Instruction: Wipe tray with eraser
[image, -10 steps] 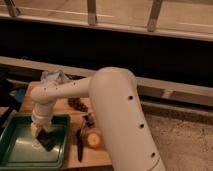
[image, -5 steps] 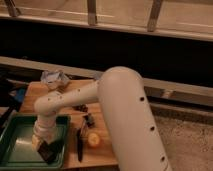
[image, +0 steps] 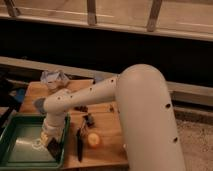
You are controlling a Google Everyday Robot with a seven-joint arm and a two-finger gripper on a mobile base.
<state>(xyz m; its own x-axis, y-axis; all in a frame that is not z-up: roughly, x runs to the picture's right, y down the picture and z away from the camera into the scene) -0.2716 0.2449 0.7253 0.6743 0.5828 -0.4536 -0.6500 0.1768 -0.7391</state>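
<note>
The green tray [image: 20, 150] lies at the lower left on the wooden table. My white arm reaches down from the right into the tray's right side. My gripper [image: 50, 141] is low over the tray bottom near the right rim, shut on the eraser [image: 54, 149], a small dark block pressed on the tray's glossy bottom near the front right corner. A pale smear [image: 37, 144] shows on the tray bottom just left of the gripper.
A black-handled knife [image: 80, 141] lies on the table [image: 107, 150] just right of the tray. A yellow-orange fruit [image: 93, 140] sits beside it. Small dark items [image: 82, 108] and a crumpled pale bag [image: 54, 78] lie farther back. A dark counter wall stands behind.
My gripper with the eraser has slid across the tray bottom toward the front right corner, and the arm's elbow has swung with it.
</note>
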